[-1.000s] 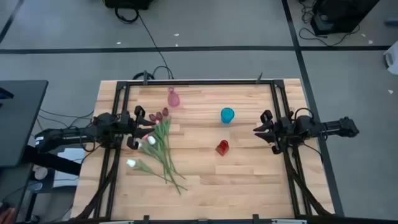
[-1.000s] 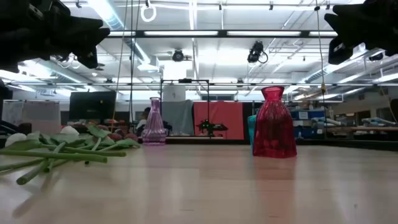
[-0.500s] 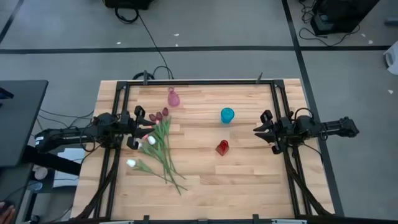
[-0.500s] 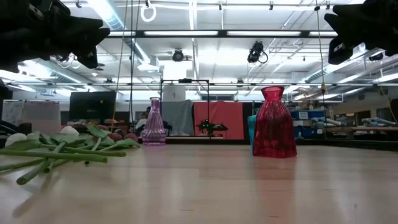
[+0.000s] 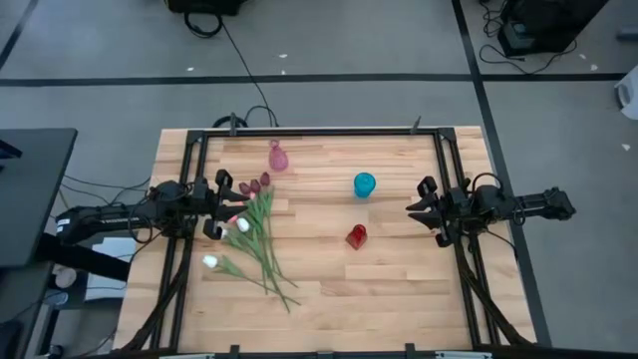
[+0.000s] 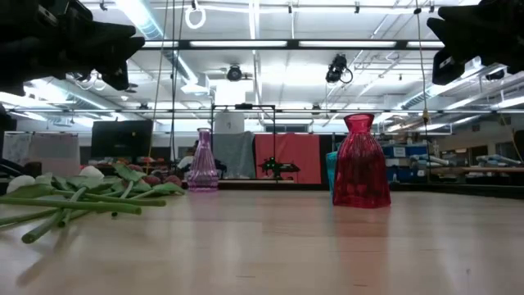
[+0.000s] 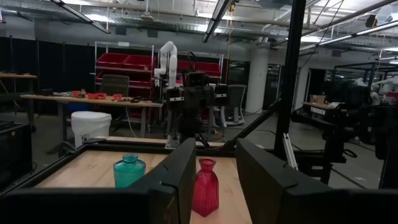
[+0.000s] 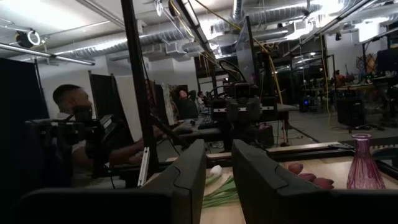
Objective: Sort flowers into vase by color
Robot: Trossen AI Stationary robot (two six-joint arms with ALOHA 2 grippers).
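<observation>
Several artificial tulips (image 5: 257, 234) lie in a loose bunch on the table's left half, their green stems fanned toward the near edge and their dark red, pink and white heads toward the left arm. In the low view the tulips (image 6: 74, 197) rest flat on the wood. Three vases stand upright: a pink vase (image 5: 278, 157) at the far side, a teal vase (image 5: 365, 184) and a red vase (image 5: 356, 236) in the middle. My left gripper (image 5: 221, 204) hovers open above the flower heads. My right gripper (image 5: 417, 209) hovers open at the right.
A black metal frame (image 5: 319, 131) runs along the table's far edge and down both sides. Bare wood lies between the red vase and my right gripper and along the near edge. Beyond the table, a person (image 8: 71, 102) shows in the right wrist view.
</observation>
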